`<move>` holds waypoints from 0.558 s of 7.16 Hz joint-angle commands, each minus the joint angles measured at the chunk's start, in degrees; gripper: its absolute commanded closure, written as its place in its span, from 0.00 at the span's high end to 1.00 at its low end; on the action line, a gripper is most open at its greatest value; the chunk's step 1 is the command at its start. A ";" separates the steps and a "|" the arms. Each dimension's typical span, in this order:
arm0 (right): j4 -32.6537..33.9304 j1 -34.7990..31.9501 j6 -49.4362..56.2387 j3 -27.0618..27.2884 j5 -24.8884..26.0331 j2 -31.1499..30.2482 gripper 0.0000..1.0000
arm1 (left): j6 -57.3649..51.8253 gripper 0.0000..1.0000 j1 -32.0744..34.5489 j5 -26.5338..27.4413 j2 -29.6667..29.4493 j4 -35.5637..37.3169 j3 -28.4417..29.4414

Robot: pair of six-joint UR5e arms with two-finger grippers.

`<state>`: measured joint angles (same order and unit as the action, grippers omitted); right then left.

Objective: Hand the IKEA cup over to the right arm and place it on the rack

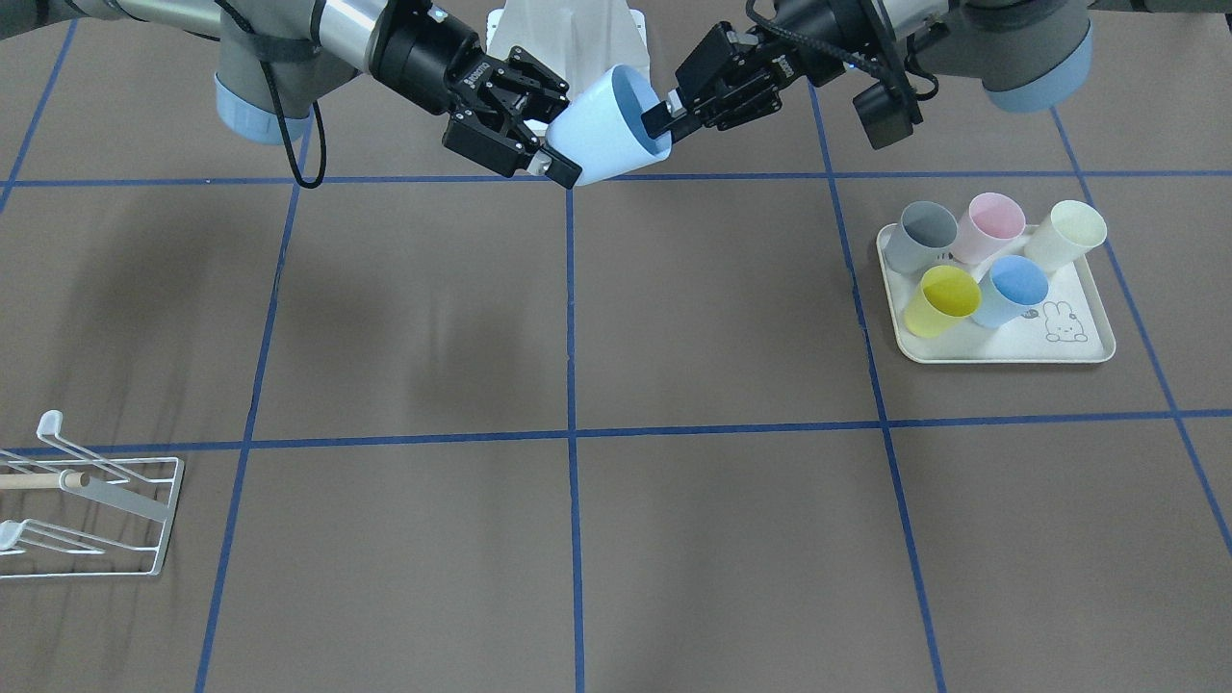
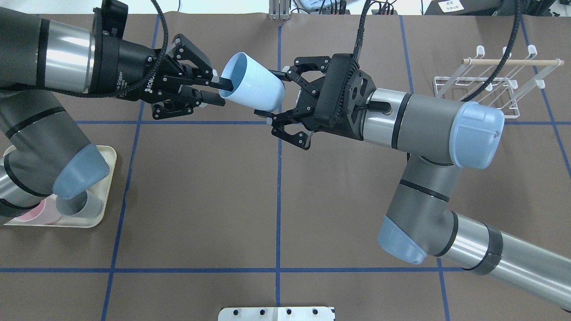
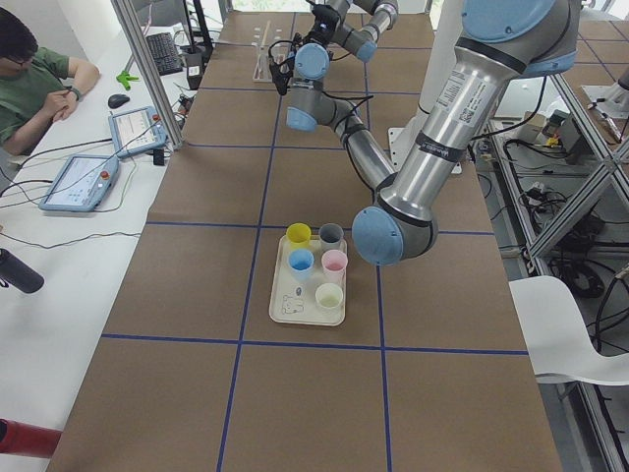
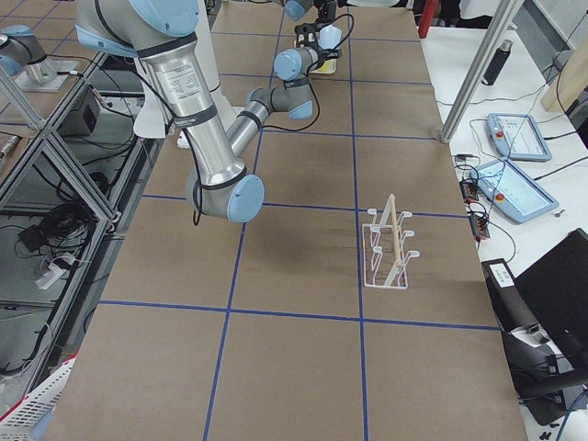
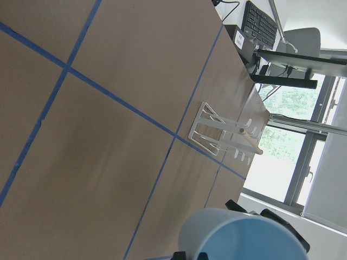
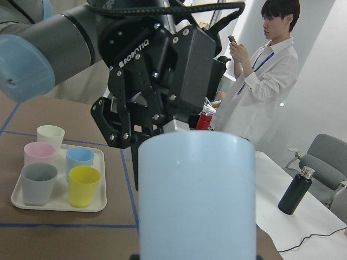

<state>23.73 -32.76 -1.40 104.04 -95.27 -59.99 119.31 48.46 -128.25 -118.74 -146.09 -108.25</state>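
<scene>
Open tabletop (image 1: pixel 674 318) between rack (image 2: pixel 508 61) (right end) and loaded tray (image 1: pixel 1006 358) (left end); airspace over centre blocked by left end effector (image 2: pixel 219 91), cup (image 2: pixel 254 89), right end effector (image 2: pixel 275 96).

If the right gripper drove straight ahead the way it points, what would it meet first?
The light blue cup: its base sits between the right gripper's open fingers, so the palm would likely meet it first. Beyond it, the left gripper pinches the rim.

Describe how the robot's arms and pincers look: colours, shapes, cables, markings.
The left arm and right arm are grey and silver tubes with pale blue joint caps. The left pincer and right pincer are black with white lettering and black cables.
</scene>
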 commanded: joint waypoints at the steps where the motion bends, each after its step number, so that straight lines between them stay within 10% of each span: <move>1: 0.44 -0.19 0.00 -0.07 0.00 -0.12 0.59 | -1.45 1.00 0.32 -0.60 0.44 -0.07 -0.55; 4: 12.94 -3.61 -0.62 3.42 -0.17 -0.04 0.54 | -4.33 1.00 3.38 -0.43 3.85 0.19 -0.91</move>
<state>29.98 -34.68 -1.84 105.37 -95.35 -60.04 117.18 50.14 -128.83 -116.84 -146.10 -109.07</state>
